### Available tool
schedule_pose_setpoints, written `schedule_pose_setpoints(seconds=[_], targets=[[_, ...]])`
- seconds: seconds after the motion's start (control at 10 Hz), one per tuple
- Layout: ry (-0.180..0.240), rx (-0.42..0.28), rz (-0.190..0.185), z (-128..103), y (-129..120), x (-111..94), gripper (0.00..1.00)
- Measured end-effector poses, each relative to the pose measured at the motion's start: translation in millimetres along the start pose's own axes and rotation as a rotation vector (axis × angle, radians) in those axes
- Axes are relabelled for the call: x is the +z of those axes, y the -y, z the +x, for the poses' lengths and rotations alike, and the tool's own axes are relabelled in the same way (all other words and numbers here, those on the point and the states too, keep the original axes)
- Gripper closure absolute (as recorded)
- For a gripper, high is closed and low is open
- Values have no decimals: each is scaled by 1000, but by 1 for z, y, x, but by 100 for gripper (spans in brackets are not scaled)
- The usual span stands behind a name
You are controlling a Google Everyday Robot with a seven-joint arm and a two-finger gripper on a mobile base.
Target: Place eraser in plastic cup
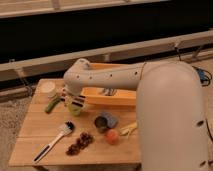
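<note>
The pincer (74, 101) grips the eraser (77, 103) over the plastic cup (74, 109), near the table (35, 131) left edge.

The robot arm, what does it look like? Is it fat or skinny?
Fat! The arm is creamy white, smooth and rounded like a big tube, with a row of tiny dark dots along its side. It ends in a round knuckle. The tool below it, over the table's left side, looks small and darker.

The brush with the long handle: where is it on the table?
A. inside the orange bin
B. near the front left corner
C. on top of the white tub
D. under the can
B: the brush lies flat near the table's front left corner, away from the gripper, which is farther back near the orange bin.
</note>
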Motion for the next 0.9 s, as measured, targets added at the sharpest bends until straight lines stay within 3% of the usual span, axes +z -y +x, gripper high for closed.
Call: schedule_pose_setpoints(seconds=[0.4,0.7,0.9], targets=[[-77,-14,-40,10,-7,16,58],[-107,-14,-46,15,-9,22,28],[-111,-10,-45,15,-8,22,20]])
